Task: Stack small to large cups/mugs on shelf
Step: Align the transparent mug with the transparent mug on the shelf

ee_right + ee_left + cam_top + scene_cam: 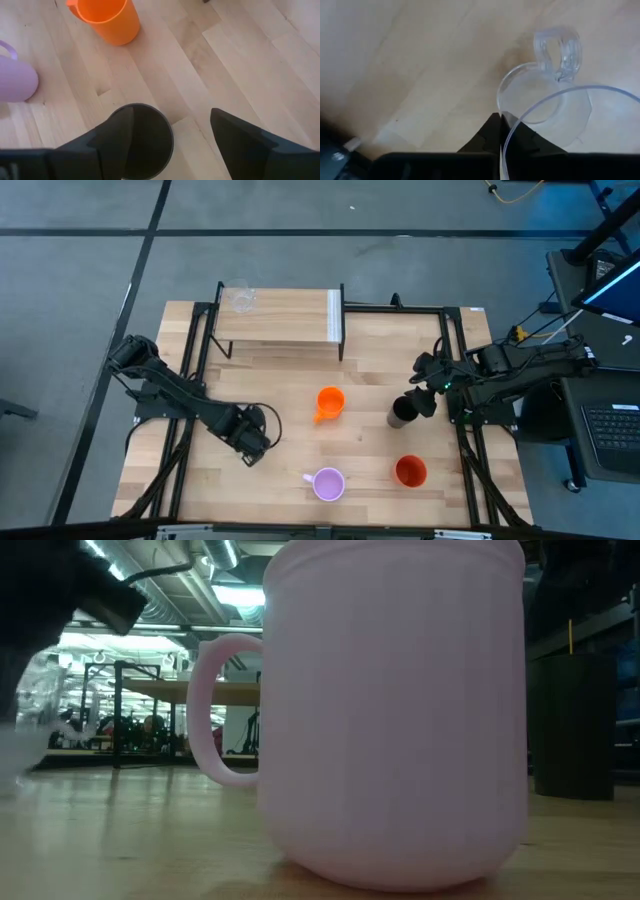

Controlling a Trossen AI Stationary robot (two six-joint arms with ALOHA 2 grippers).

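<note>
Even overhead light; the low view's lilac mug (395, 710) looks blurred, ceiling lamps glaring behind.

Black tumbler (145, 140) between spread jaws

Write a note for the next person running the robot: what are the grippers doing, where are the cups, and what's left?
Left gripper: shut on the rim of a clear handled glass, on the table's left side.
Right gripper: open, one finger inside the black tumbler, one outside; not gripping yet.
Shelf: holds only one clear glass, at its left end.
On the table: orange mug in the middle, lilac mug near the front, red-orange cup front right.
Done: one glass on the shelf.
Left: five cups to move, and all the stacking.
</note>
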